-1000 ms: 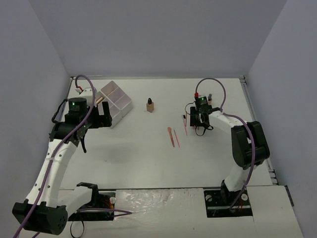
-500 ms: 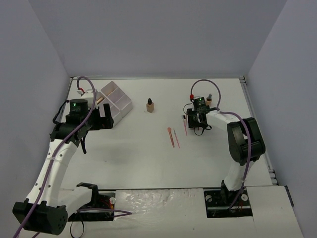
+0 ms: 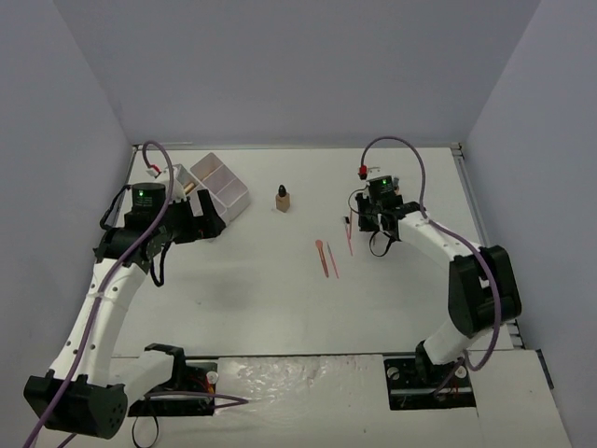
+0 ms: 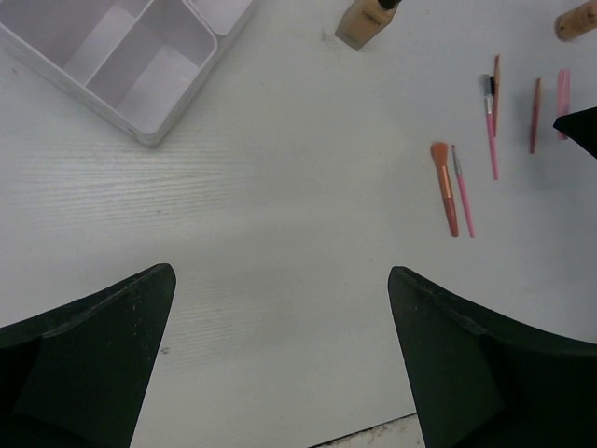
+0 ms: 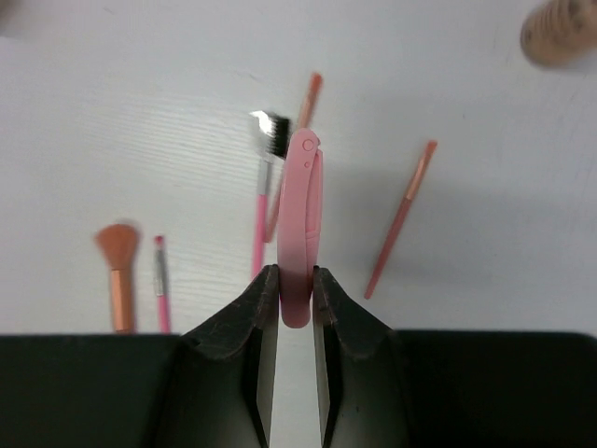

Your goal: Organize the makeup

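My right gripper [image 5: 296, 280] is shut on a flat pink stick [image 5: 301, 215] and holds it above the table; in the top view it [image 3: 373, 218] is at the right of centre. Below it lie a pink comb brush [image 5: 263, 196], an orange stick [image 5: 308, 96] and a red stick [image 5: 401, 219]. An orange-tipped brush [image 4: 445, 187] and a thin pink stick [image 4: 463, 191] lie side by side mid-table [image 3: 323, 257]. A tan dark-capped bottle [image 3: 283, 198] stands at centre back. My left gripper [image 4: 280, 308] is open and empty, beside the white box [image 3: 224, 175].
The white four-compartment box [image 4: 149, 135] stands at the back left, a tan item in its left compartment, the others in view empty. Another tan item [image 4: 578, 19] lies blurred at the far right, behind my right gripper. Grey walls close in the table on three sides.
My left gripper has moved a little right, toward the white box. My right arm's elbow has swung to the right while its gripper stays over the sticks.
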